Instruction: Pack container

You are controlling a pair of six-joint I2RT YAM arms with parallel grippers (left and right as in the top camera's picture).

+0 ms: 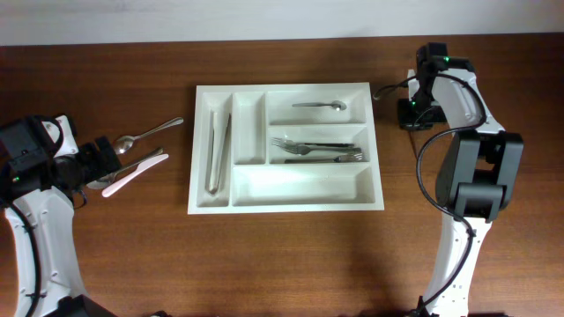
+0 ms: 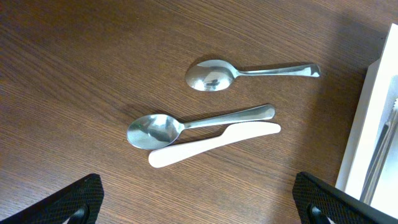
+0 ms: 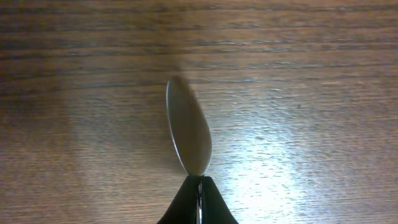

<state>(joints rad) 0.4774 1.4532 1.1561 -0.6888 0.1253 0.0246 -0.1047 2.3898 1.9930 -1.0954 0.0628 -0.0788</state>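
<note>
Step in hand: pick-up of loose cutlery. The left end effector (image 2: 198, 186) hangs wide open over the counter (image 1: 132, 255), left of the container (image 1: 201, 204). Below it, the near spoon (image 2: 186, 126) and white knife (image 2: 211, 144) lie side by side, seemingly touching, so the far spoon (image 2: 249, 73) (lying apart) looks the cleaner grasp. Container, mid-counter: tongs (image 1: 218, 150) in the leftmost upright compartment, a single spoon (image 1: 319, 106) far right, forks (image 1: 317, 150) in the middle row — the other two compartments bare. The right end effector (image 3: 199, 186) is closed; whether it pinches anything cannot be told.
</note>
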